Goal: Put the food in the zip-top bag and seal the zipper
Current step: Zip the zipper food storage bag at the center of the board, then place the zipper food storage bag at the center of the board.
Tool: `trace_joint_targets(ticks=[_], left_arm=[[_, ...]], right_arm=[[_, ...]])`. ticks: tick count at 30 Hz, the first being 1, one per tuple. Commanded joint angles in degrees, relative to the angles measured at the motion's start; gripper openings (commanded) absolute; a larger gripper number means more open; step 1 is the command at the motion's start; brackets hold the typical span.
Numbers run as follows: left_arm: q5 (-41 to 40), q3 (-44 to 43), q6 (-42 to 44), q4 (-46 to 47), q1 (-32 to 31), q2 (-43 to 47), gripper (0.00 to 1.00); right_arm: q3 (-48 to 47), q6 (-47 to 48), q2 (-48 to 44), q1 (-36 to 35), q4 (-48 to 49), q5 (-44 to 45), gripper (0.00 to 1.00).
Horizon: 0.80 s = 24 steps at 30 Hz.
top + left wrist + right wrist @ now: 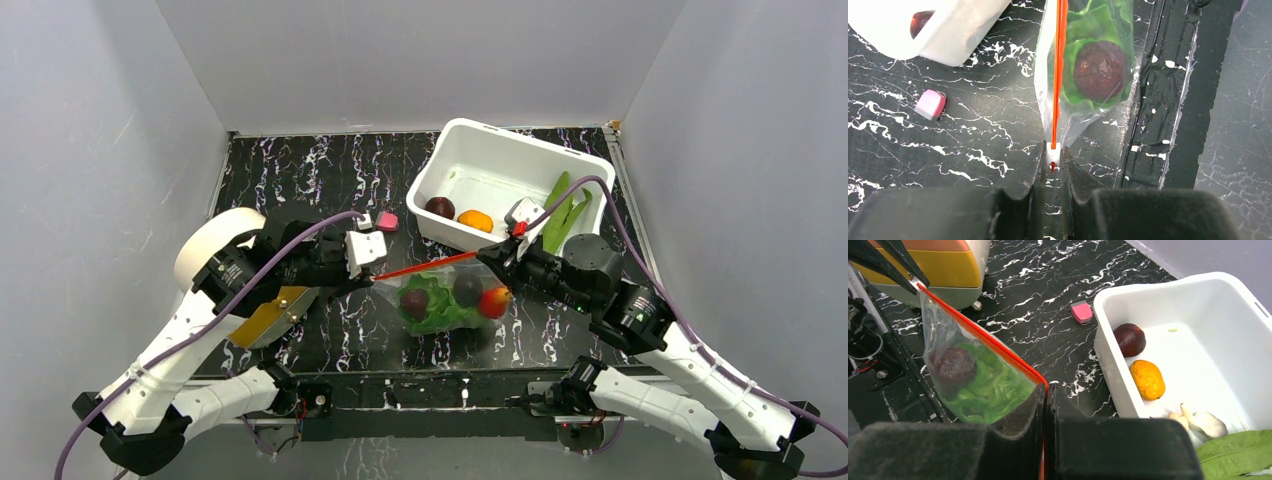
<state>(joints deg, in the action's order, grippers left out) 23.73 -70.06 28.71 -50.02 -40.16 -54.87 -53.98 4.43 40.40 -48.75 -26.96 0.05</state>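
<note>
**Zip-top bag** [450,298]: at the middle of the tabletop's near half, held up between the two arms. Through the clear plastic show a pale-green cabbage [428,305], a dark purple round [467,289] and, at the 3 o'clock end, a red tomato [492,301]. Whether the bag's bottom rests on the surface cannot be told.

**Zipper** [425,268]: stretched taut, running from 8 o'clock to 2 o'clock in the top view. In both wrist views it reads as a single orange-red line.

**Left pincer** [1051,156]: pressed together on the zipper's 8 o'clock end, with a small white tab [1053,150] nipped between the fingers.

**Right pincer** [1046,390]: pressed together on the zipper's opposite end.

**White tub** [440,228]: near the bag at its 1 o'clock, set askew. It holds a second purple round [439,207], an orange piece [475,220] and garlic [1200,421]. Long green leaves [565,205] lie at its 3 o'clock end.

**Pink block** [388,221]: at 11 o'clock from the bag, lying apart from it on the surface and just beside the left arm's white wrist part.

**Tabletop** [300,170]: black and glossy, with white marbled veining throughout. A dark rail [420,390] runs along the near edge between the arm bases.

**Room**: plain pale-grey walls [400,60] close the tabletop in at 9, 12 and 3 o'clock.
</note>
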Motion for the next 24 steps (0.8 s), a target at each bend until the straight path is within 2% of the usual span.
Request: trace_joint_targets(ticks=[1,6,11,15,18,22,24], left_arm=[[-5.9,-0.8,-1.6,-7.1,0.3,3.0,0.00],[-4.4,-2.5,-1.8,-8.1,0.3,4.6,0.00],[5.9,-6.1,-1.4,-8.4,0.3,8.1,0.00],[11.8,-5.8,-4.7,-5.4,0.3,11.2,0.00],[10.4,-2.9,-7.0,-2.2,0.3,12.6,0.00],[1.2,1.9,-8.4,-0.2,0.3,11.0,0.00],[-2.9,4.1,-8.8,0.9,0.3,9.3,0.00]], right_arm=[[-0.1,-1.8,-3.0,0.9,3.4,4.3,0.00],[0.4,-4.3,-6.5,0.9,2.7,4.2,0.00],[-0.4,-6.2,-12.9,0.9,3.7,-10.1,0.00],[0.3,-10.7,-15.4,0.9,4.5,-15.8,0.00],[1.8,-12.6,-14.7,0.9,4.6,-14.2,0.00],[4.7,-13.0,-11.0,0.9,2.8,-2.1,0.00],[7.1,-12.1,-8.2,0.9,3.8,1.3,0.00]])
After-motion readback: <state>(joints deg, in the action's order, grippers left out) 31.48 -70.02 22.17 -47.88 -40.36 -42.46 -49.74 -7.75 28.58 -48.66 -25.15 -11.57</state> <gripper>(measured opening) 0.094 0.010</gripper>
